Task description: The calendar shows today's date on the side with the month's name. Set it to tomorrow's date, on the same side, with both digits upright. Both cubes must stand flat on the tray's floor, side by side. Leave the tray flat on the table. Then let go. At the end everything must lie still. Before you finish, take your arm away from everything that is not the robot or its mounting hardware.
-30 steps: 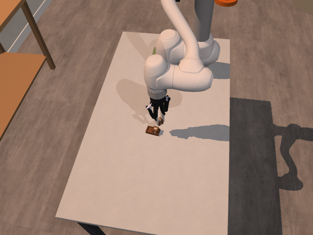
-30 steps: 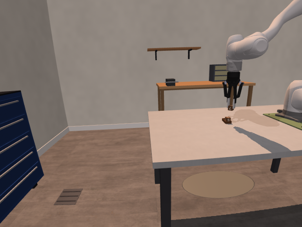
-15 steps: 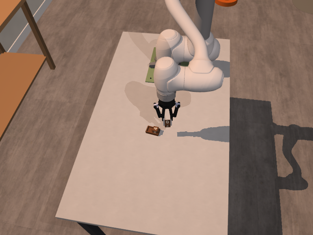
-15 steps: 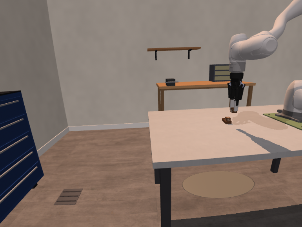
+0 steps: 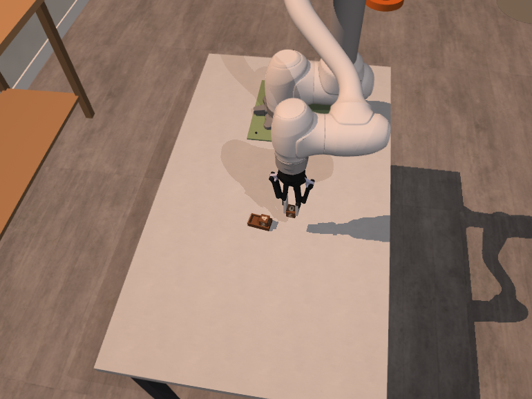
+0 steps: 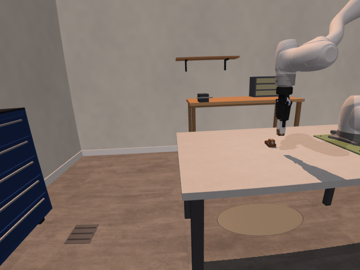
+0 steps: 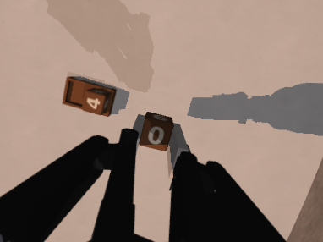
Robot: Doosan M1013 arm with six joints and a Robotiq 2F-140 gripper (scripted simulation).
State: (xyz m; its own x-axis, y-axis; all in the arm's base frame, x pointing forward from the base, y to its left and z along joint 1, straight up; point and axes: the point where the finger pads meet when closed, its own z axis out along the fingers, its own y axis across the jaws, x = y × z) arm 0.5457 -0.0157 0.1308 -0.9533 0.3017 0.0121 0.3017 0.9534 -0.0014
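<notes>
My gripper point(image 5: 291, 210) is shut on a brown number cube point(image 7: 156, 131) whose face toward the wrist camera shows a 0. It holds the cube above the table, to the right of the tray. The gripper also shows in the exterior view point(image 6: 281, 132). The small brown tray point(image 5: 258, 221) lies flat on the table with the second cube point(image 7: 98, 100) standing in one end; that cube shows a 4 on top in the wrist view and a 5 on its side in the exterior view point(image 6: 271, 142). The tray's other half point(image 7: 75, 90) is empty.
The arm's base stands on a green plate point(image 5: 260, 115) at the table's far end. The arm's shadow point(image 5: 349, 227) falls right of the tray. An orange side table point(image 6: 241, 101) stands beyond the work table.
</notes>
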